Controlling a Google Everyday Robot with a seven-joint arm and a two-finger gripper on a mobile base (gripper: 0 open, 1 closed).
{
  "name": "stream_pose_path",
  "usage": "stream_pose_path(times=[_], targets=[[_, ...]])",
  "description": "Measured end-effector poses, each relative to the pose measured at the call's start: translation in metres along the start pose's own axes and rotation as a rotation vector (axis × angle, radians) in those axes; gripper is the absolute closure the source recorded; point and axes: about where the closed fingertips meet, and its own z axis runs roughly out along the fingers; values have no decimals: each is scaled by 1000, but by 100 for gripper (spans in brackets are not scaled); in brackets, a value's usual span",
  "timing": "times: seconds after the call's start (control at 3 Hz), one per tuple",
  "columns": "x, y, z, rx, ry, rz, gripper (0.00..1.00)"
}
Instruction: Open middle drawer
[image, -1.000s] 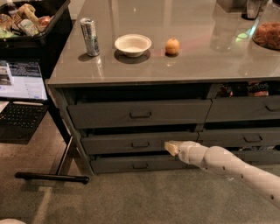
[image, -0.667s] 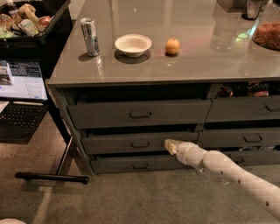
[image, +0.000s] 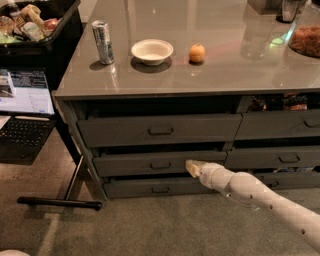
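Looks barely begun. Find the gripper (image: 192, 168) low against the cabinet, right at the front of the middle drawer (image: 127, 164), which runs off mostly to its left. Find the small loop handle (image: 160, 165) just left of the tip and apart from it. Cannot tell how far open the gripper is, but it has hold of nothing; seems at most to touch the flat front, right of centre.

Judge the drawer close to shut: only a dark slit over its top edge, none of the grey interior on show. Leaves nearly everything to do: shift left to the handle, take hold of it, then draw straight out toward the camera.

Directly above the gripper, the taller top drawer (image: 125, 131); just below, the bottom drawer (image: 130, 188); to the right, narrower drawers (image: 260, 159) of like height. All matte dark grey, flat-faced, each with a thin rectangular loop pull.

Behind the gripper, the arm (image: 250, 192): pale cream, smooth, rounded, tapering to a blunt tip.

High above, a glossy grey counter top (image: 225, 70), mirror-like with reflections. On it, up and left of the gripper, a slim metal can (image: 103, 42) and a shallow round white bowl (image: 152, 51); almost straight up, a small round orange fruit (image: 197, 53). Underneath, a dull low-pile carpet (image: 150, 225). Far left, an open laptop (image: 25, 110) with a lit screen.
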Motion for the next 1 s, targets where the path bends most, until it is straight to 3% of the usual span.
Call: stream_pose_path(times=[0.67,1.0], targets=[[-12,-3,51,-7,-104,-26,100],[-21,-15,80,21,-149,-39,100]])
